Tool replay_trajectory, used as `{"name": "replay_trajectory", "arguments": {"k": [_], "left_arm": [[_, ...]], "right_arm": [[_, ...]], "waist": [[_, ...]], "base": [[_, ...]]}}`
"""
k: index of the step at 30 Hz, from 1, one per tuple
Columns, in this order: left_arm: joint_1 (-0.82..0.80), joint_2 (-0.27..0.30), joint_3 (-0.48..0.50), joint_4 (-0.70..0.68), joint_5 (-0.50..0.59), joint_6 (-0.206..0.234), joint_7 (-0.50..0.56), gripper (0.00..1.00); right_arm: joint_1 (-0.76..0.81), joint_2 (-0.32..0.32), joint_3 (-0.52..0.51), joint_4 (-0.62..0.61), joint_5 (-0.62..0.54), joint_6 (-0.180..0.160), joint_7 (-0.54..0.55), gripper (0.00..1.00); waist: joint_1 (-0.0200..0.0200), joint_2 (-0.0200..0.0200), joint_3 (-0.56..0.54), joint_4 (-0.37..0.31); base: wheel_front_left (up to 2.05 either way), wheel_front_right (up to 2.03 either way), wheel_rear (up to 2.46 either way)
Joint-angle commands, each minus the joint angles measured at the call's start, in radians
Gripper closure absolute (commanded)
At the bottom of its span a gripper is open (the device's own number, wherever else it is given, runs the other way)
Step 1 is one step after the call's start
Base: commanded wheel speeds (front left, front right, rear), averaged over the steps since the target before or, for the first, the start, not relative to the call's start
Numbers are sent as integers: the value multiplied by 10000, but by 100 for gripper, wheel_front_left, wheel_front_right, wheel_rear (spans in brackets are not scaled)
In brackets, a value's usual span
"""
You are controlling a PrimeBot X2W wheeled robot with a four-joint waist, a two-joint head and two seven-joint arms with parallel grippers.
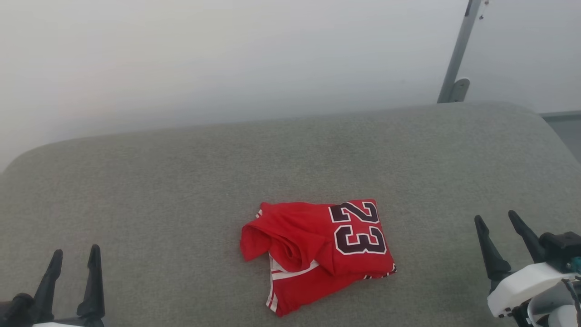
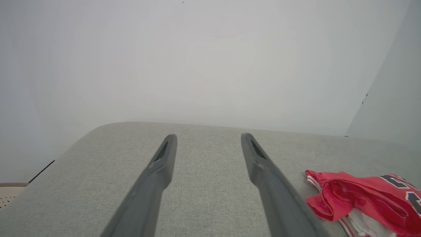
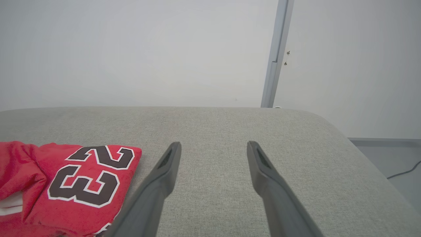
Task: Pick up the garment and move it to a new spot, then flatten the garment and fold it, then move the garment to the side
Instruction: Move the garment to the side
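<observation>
Red garment (image 1: 308, 229) lies roughly folded, number up, on grey tabletop (image 1: 159, 190). Left gripper (image 1: 76, 248) and right gripper (image 1: 494, 215) flank it well apart, jaws spread and empty, likely so either can reach.

Soft red cloth garment (image 1: 313, 245) on matt, coarse-woven grey upholstery (image 1: 181, 190).

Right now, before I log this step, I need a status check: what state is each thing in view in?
garment: loosely bunched, not flat, number 23 facing up, lying free on the grey cushion.
left end effector: open, empty, apart from the garment.
right end effector: open, empty, apart from the garment.
grey cushion: bears the garment, with bare fabric on both sides of it.
</observation>
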Motion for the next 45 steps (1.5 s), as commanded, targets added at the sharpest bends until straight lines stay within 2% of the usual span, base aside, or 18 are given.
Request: {"name": "replay_trajectory", "arguments": {"k": [1, 16, 24, 30, 38, 45], "left_arm": [[93, 59, -44, 3, 14, -14, -42, 0], [212, 243, -351, 194, -232, -14, -42, 0], [158, 239, -530, 239, -311, -14, -42, 0], [126, 198, -734, 324, -405, -14, -40, 0], [-42, 166, -1130, 431, -523, -14, -42, 0], [-197, 150, -1348, 530, -553, -14, -42, 0]], "right_arm": [[139, 39, 2, -73, -5, -5, -86, 0], [369, 208, -4, 14, -99, -5, -156, 0], [292, 211, 415, 19, 165, -5, 211, 0], [-128, 108, 985, 267, 763, -5, 1104, 0], [-1074, -40, 1604, 1108, 1887, -5, 3056, 0], [-1806, -367, 2256, 1644, 2303, -5, 4633, 0]], "waist": [[0, -1, -26, 65], [0, -1, -143, 533], [0, -1, -152, 947], [0, -1, -65, 1359], [0, -1, 194, 1966], [0, -1, 453, 2436]], "base": [[0, 0, 0], [0, 0, 0], [0, 0, 0], [0, 0, 0], [0, 0, 0], [0, 0, 0]]}}
